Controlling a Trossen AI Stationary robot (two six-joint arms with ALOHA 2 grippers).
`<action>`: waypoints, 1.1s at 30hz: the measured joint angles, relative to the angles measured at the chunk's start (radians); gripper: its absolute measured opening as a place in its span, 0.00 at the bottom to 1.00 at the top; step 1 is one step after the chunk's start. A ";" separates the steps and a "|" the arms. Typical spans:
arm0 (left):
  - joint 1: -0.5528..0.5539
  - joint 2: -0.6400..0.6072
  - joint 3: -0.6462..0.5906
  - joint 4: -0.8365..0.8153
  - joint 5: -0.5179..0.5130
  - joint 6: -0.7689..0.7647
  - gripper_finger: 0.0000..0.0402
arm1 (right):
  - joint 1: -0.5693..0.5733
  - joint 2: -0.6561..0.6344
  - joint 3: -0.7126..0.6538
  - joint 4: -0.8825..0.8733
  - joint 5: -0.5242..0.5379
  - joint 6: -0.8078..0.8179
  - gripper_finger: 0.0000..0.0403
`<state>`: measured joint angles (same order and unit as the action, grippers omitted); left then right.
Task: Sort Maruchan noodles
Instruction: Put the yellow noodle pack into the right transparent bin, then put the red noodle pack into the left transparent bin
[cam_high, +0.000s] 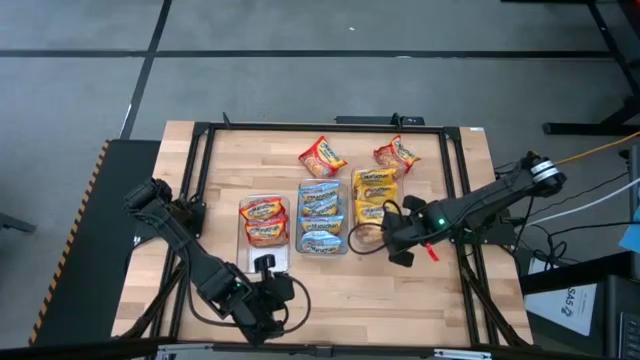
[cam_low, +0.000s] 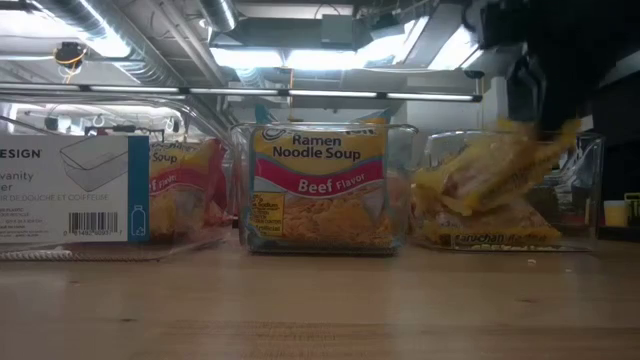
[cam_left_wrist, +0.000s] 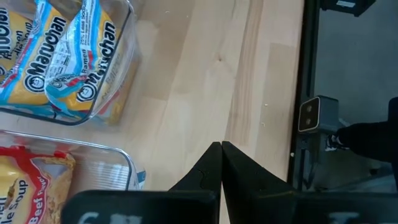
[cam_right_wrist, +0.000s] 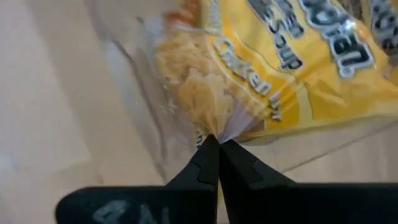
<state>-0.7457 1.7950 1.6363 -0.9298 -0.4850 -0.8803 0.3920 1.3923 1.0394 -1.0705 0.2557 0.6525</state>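
Observation:
Three clear bins stand side by side mid-table: one with red Maruchan noodles (cam_high: 265, 222), one with blue packets (cam_high: 322, 215), one with yellow packets (cam_high: 373, 195). Two red-orange packets (cam_high: 322, 155) (cam_high: 396, 155) lie loose and flat on the table behind the bins. My right gripper (cam_high: 380, 232) is over the near end of the yellow bin (cam_low: 510, 190), shut on a yellow packet (cam_right_wrist: 292, 68). My left gripper (cam_left_wrist: 219, 149) hovers shut, holding nothing, just near of the red bin (cam_left_wrist: 93, 168). My right gripper pinches the yellow packet's crimped end seam (cam_right_wrist: 231, 127) between its two fingertips. It comes from above, pointing steeply down. The packet sits tilted (cam_low: 490, 165) within the yellow bin's clear walls, above the other yellow packets.
A black frame (cam_high: 205, 180) borders the wooden table top. A white label (cam_low: 70, 190) covers the red bin's near wall. Bare wood (cam_high: 350, 290) lies between the bins and the near edge. Cables hang off the right side.

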 joint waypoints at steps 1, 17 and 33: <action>0.000 0.000 0.000 0.000 0.000 0.000 0.00 | 0.000 0.007 -0.015 0.009 0.003 0.011 0.02; -0.001 0.000 0.000 -0.001 -0.001 0.000 0.00 | 0.000 0.044 -0.009 -0.003 -0.147 0.101 0.37; 0.004 0.000 0.000 -0.002 -0.022 0.000 0.00 | -0.337 -0.008 0.224 -0.448 0.478 0.131 0.35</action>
<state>-0.7418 1.7950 1.6363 -0.9318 -0.5067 -0.8799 0.0555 1.3848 1.2636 -1.5180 0.7335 0.7831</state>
